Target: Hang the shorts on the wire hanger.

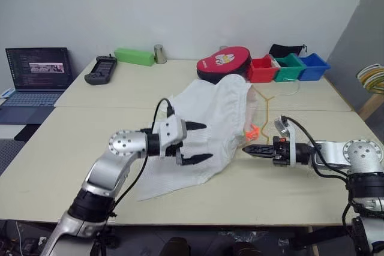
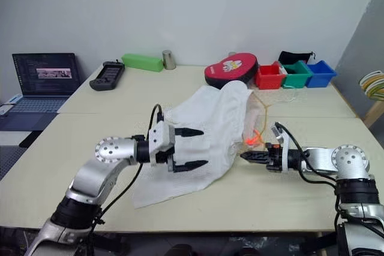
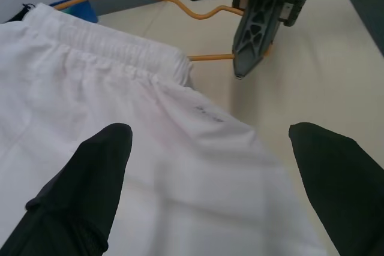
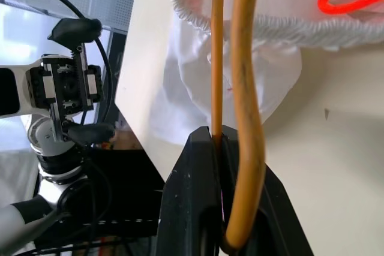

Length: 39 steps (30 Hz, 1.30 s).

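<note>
pinching wire hanger [image 4: 215, 58], right fingers [image 4: 192, 208] together; left fingers [image 1: 195, 126] wide apart over shorts [image 1: 207, 124].

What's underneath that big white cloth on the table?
Under the thin white shorts part of a yellow-gold wire hanger pokes out at their right edge, pinched in the right gripper. How far it reaches beneath is covered.

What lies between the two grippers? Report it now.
In the left eye view, the shorts fill most of the stretch between the open left gripper and the right gripper, shut on the wire hanger, with bare table beside them.
</note>
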### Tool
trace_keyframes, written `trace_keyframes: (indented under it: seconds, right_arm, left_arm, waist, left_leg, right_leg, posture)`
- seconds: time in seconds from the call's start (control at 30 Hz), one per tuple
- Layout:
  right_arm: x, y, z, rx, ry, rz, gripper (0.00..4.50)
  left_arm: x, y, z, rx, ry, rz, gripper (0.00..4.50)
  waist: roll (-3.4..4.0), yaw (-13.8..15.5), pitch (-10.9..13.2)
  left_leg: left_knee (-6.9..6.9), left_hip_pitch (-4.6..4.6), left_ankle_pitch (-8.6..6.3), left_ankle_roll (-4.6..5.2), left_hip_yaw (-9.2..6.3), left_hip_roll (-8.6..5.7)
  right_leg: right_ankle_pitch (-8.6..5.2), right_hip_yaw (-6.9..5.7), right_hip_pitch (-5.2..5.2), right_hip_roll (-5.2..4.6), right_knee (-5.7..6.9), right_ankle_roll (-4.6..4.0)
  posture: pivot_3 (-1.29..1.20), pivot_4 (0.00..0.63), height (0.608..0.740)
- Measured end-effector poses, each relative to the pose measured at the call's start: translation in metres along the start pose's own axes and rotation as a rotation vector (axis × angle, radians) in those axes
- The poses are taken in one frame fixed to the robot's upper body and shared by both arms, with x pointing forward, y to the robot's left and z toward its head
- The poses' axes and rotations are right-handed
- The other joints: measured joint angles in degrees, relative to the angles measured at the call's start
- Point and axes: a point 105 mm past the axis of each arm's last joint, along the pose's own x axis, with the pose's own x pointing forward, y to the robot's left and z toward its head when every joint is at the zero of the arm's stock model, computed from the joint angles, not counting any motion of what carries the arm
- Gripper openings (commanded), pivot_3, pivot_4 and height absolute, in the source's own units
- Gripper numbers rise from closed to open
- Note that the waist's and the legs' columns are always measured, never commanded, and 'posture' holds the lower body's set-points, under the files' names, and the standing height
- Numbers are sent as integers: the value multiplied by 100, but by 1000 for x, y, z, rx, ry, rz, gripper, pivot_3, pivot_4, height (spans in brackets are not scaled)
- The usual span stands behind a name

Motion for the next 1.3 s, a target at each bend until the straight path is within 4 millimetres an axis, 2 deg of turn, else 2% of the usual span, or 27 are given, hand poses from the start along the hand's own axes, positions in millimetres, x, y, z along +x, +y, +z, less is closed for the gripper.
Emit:
trace_keyframes:
  seconds: [0.17,0.3,0.47,0.6,0.67,0.93,1.07,1.2,1.3]
  right_arm:
    - [-1,-17,-31,149,70,24,0]
    - [4,-21,-36,240,67,80,0]
    - [12,-37,-27,394,-7,96,0]
    - [10,-32,16,475,-143,158,0]
    - [8,-29,29,479,-183,172,0]
    - [17,-39,33,483,-189,101,0]
    - [19,-30,27,352,-126,57,0]
    - [24,-14,6,34,-11,-53,0]
    - [25,-1,-1,-207,49,-128,0]
  left_arm:
    - [-2,6,-10,-18,21,17,4471]
    - [-2,6,-9,-6,17,18,4471]
    - [-2,5,-10,-5,19,17,4471]
    - [-1,3,-11,-1,20,12,4471]
    - [0,1,-11,3,18,9,4471]
    - [-1,-1,-14,1,25,11,4471]
    - [-1,-1,-15,2,27,11,4471]
    - [-2,2,-14,9,30,17,4471]
    - [-4,20,-6,4,28,44,4471]
  waist:
    - [-1,14,-1]
    - [-1,-1,-4]
    - [-5,-26,-16]
    - [0,-49,-22]
    - [-1,-21,-26]
    - [2,17,-28]
    - [6,14,-31]
    - [13,17,-35]
    - [13,18,-35]
  left_leg:
    - [0,-25,0,0,-9,26]
    - [2,-16,1,-1,10,13]
    - [2,3,1,-1,23,0]
    - [2,16,1,-1,34,6]
    - [1,17,1,-1,30,13]
    - [0,4,1,-1,30,15]
    - [0,4,0,-1,24,19]
    - [1,-2,0,0,7,22]
    - [10,-8,1,0,-10,20]
  right_leg:
    - [1,3,-15,-7,-5,-2]
    - [6,6,0,-4,7,-9]
    - [5,14,6,6,12,-9]
    - [6,24,1,12,17,-10]
    - [7,19,0,14,18,-11]
    - [7,19,-5,15,21,-12]
    - [7,13,-6,17,25,-12]
    - [7,-3,-18,19,28,-11]
    - [8,-20,-18,21,32,-13]
  posture:
    - [268,0,740]
    - [273,0,740]
    - [273,0,740]
    - [283,0,740]
    - [292,0,740]
    - [301,0,740]
    - [300,0,740]
    - [292,0,740]
    - [288,0,740]
